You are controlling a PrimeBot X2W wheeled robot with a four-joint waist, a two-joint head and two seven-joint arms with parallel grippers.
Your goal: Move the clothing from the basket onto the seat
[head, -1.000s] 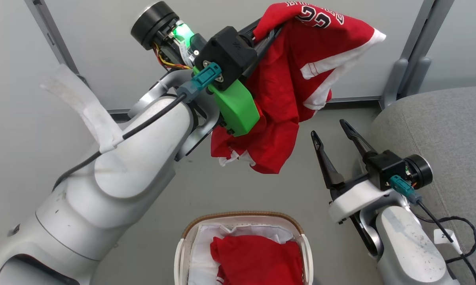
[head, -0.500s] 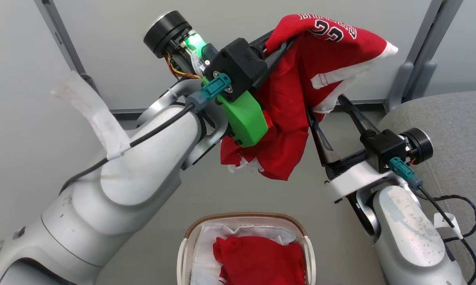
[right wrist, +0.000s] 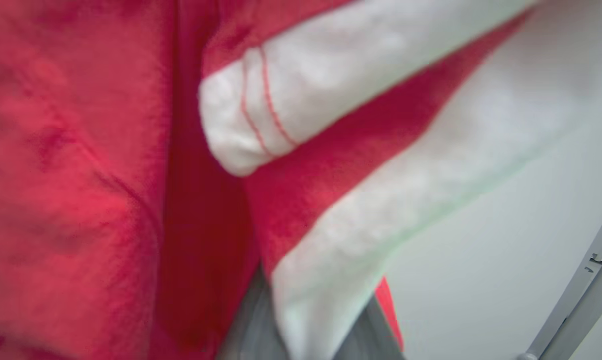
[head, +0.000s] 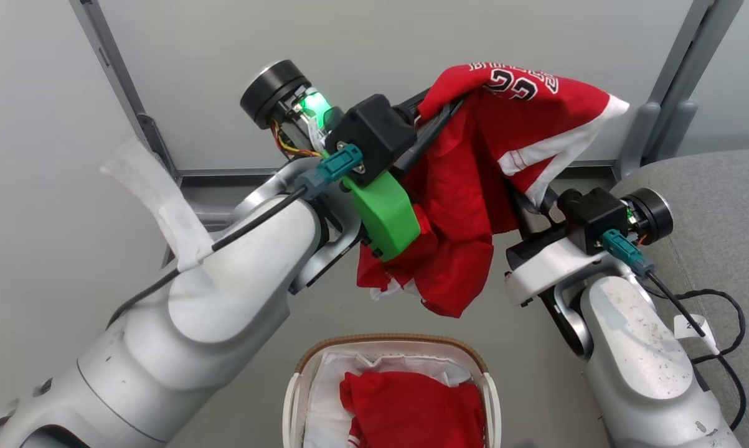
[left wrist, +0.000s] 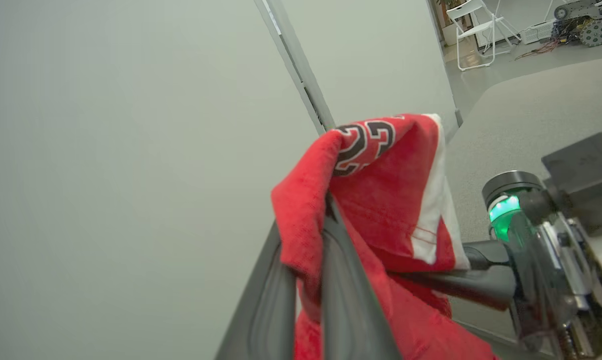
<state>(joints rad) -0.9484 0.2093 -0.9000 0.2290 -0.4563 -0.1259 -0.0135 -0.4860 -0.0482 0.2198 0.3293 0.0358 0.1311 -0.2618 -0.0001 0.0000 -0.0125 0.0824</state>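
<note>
My left gripper (head: 438,116) is shut on a bright red jersey (head: 474,186) with white trim and a black "23", which hangs in the air above the floor. In the left wrist view its dark fingers (left wrist: 331,260) pinch a fold of the jersey (left wrist: 381,200). My right gripper (head: 528,200) reaches into the jersey's lower white-trimmed edge, shut on it, fingertips hidden by cloth. Red and white cloth (right wrist: 130,150) lies close up in the right wrist view. A second red garment (head: 411,410) lies in the basket (head: 386,341) at the bottom. The grey seat (head: 710,205) is at the right.
Pale wall panels with grey posts (head: 673,93) stand behind the arms. A black cable (head: 723,311) and a white tag lie on the seat's edge by my right arm. A white folding chair (left wrist: 476,30) stands far off beyond the seat (left wrist: 531,110).
My right gripper rose from below the jersey up into its white-trimmed edge and closed from wide open to shut. My left gripper and the jersey it holds sit lower in the head view.
</note>
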